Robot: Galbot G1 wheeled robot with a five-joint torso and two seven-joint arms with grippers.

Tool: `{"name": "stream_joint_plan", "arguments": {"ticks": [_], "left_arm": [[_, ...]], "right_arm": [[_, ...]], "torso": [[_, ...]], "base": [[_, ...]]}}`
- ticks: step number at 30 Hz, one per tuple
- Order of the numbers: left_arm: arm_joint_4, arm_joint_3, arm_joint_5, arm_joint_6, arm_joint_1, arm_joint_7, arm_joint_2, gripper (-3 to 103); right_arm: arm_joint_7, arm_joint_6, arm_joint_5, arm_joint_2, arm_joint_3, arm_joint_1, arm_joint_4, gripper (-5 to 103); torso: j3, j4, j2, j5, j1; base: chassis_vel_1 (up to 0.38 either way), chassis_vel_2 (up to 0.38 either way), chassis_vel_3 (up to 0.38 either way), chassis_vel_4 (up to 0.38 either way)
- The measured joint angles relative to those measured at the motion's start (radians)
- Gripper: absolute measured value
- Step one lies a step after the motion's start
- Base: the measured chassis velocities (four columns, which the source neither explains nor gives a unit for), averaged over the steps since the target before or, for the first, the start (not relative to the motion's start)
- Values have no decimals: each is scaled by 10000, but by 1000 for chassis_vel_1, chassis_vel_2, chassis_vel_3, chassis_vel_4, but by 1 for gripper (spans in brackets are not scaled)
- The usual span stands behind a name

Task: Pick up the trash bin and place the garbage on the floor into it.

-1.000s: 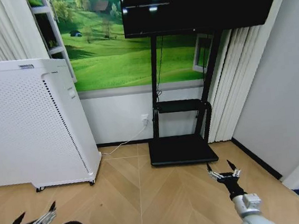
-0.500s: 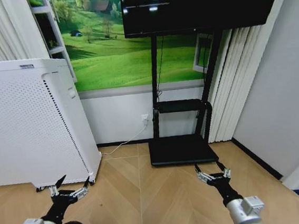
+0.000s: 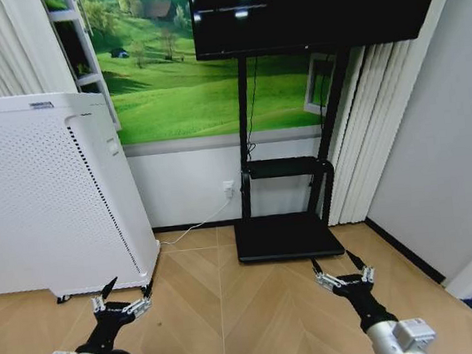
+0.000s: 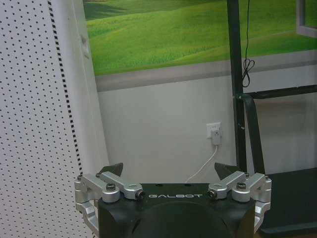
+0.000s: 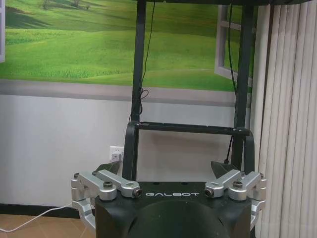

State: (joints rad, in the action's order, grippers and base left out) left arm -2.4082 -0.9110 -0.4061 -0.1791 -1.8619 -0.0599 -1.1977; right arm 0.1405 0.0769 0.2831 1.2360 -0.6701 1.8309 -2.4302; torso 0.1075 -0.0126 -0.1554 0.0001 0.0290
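Now hovering low over the light tan herringbone wooden floor (image 3: 232, 311): the left gripper (image 3: 121, 298), fingers spread wide and holding nothing, just in front of the tall white perforated appliance (image 3: 45, 195). Likewise hanging released and empty, the right gripper (image 3: 342, 274), near the flat black TV-stand base (image 3: 285, 237).

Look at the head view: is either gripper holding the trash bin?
No: the left gripper and right gripper are both open and empty above the floor.
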Motion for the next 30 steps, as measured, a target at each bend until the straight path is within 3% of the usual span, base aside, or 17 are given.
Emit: {"name": "stream_joint_plan", "arguments": {"ticks": [17,30], "left_arm": [[-1,-21,-27,-23,-7,33,-4,100],[0,-27,-35,-35,-8,41,-2,100]], "right_arm": [[-6,-1,-5,5,7,-11,22,100],[-12,-10,-2,4,8,-18,36,100]], "torso": [[22,0,-38,-1,11],[445,0,-588,-1,143]], "base": [[0,0,0,0],[0,0,0,0]]}}
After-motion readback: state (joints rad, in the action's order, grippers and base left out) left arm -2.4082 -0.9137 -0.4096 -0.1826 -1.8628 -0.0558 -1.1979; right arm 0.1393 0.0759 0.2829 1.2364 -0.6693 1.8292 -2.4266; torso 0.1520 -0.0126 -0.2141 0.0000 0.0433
